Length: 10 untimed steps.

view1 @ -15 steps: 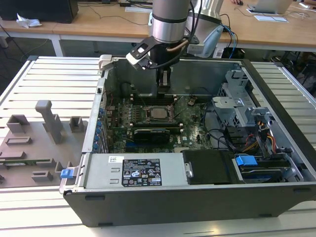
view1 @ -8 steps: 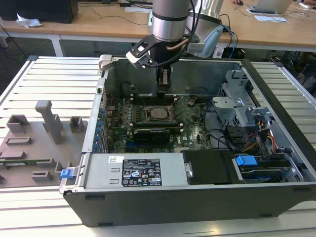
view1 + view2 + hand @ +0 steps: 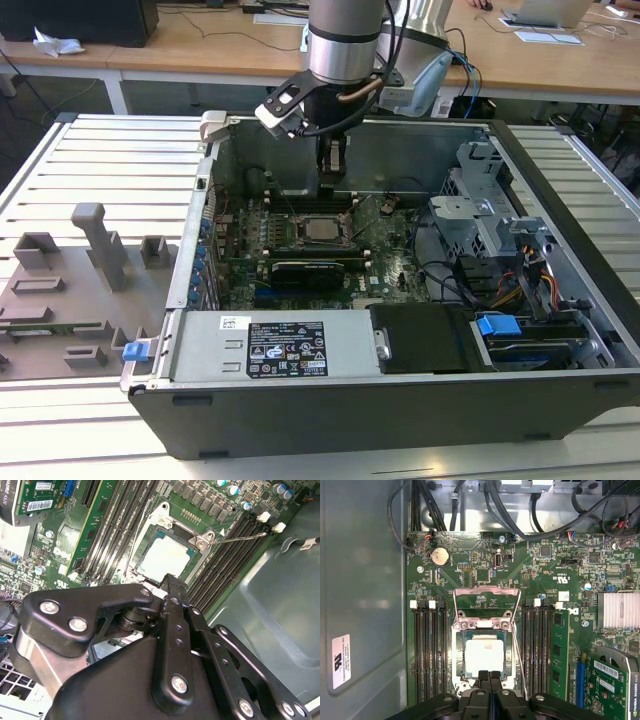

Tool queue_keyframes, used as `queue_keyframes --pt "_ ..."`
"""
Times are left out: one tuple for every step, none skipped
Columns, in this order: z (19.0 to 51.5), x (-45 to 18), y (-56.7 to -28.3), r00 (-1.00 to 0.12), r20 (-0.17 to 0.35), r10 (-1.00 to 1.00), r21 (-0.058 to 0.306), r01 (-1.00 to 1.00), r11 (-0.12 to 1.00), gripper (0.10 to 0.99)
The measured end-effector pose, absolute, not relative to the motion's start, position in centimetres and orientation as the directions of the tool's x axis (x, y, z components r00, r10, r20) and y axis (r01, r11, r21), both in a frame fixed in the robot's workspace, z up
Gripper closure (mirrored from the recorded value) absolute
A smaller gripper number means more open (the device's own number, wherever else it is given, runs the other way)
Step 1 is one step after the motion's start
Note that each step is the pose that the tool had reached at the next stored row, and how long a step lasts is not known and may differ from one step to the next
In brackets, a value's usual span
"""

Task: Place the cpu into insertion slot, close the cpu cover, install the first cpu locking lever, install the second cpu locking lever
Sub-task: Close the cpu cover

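Note:
The cpu [image 3: 482, 655] lies flat in the insertion slot [image 3: 456, 652], its pale metal face up; it also shows in the second wrist view [image 3: 165, 555] and the exterior view [image 3: 320, 228]. The cpu cover [image 3: 485, 589] stands raised on its hinge at one edge of the socket, and green board shows through its window. A thin wire locking lever [image 3: 521, 665] sticks up beside the socket [image 3: 240, 536]. My gripper [image 3: 489, 676] hangs just above the socket edge opposite the cover, shut with nothing in it. It also appears in the second wrist view [image 3: 172, 582] and the exterior view [image 3: 333, 165].
Long black memory slots [image 3: 432, 650] flank the socket on both sides. A graphics card [image 3: 305, 270] lies near it. The case walls [image 3: 560, 200], drive cage [image 3: 480, 215] and power supply [image 3: 270, 345] ring the board. Grey fixtures [image 3: 100, 245] stand on the table at the exterior view's left.

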State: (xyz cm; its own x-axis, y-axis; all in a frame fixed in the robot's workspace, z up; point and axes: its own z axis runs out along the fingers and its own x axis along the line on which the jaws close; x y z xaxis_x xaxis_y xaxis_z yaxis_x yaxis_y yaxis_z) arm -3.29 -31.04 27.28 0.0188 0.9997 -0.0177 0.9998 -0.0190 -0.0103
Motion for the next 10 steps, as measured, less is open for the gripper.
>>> queue_keyframes --pt "27.3 -3.3 -31.0 0.019 -0.018 1.0 -0.01 1.0 -0.019 0.98" --pt "27.3 -3.2 -31.0 0.019 -0.018 1.0 -0.01 1.0 -0.019 0.98" --pt "27.3 -2.9 -31.0 0.019 -0.018 1.0 -0.01 1.0 -0.019 0.98" --pt "27.3 -2.7 -31.0 0.019 -0.018 1.0 -0.01 1.0 -0.019 0.98" --pt "27.3 -2.5 -31.0 0.019 -0.018 1.0 -0.01 1.0 -0.019 0.98" --pt "27.3 -2.3 -31.0 0.019 -0.018 1.0 -0.01 1.0 -0.019 0.98" --pt "27.3 -1.8 -31.0 0.019 -0.018 1.0 -0.01 1.0 -0.019 0.98" --pt "27.3 -1.3 -31.0 0.019 -0.018 1.0 -0.011 1.0 -0.019 0.98" --pt "27.3 -0.3 -31.0 0.019 -0.018 1.0 -0.011 1.0 -0.019 0.98" --pt "27.2 0.8 -31.0 0.019 -0.018 1.0 -0.012 1.0 -0.019 0.98"
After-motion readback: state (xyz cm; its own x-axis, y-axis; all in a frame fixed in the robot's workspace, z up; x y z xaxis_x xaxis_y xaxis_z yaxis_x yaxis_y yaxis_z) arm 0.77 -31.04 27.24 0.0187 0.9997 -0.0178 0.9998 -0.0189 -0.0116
